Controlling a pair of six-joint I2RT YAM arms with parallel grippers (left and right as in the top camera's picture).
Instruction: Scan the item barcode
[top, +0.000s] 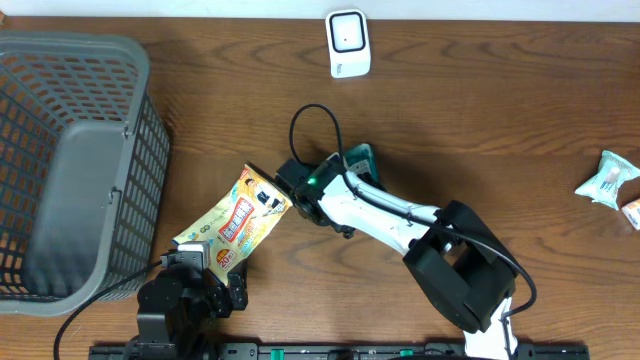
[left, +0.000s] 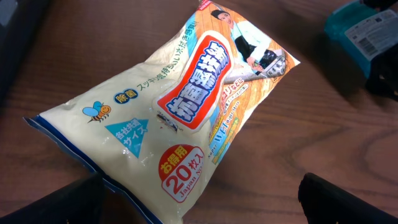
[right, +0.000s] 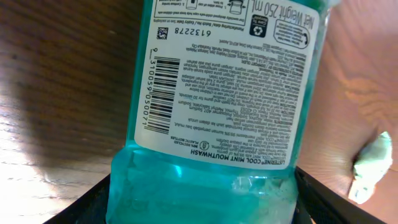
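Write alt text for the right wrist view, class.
A teal Cool Mint mouthwash bottle fills the frame between the right gripper's dark fingers, its white back label upside down, barcode at left, above a wooden table.

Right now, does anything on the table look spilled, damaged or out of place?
Nothing stands out. The wipes pouch lies intact on the table, the mouthwash bottle sits between the right fingers, no spill visible.

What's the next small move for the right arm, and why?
Probably let go of the mouthwash bottle, to turn or regrip it. The right gripper looks closed on the bottle, its barcode is exposed, and the scanner stands well away from it.
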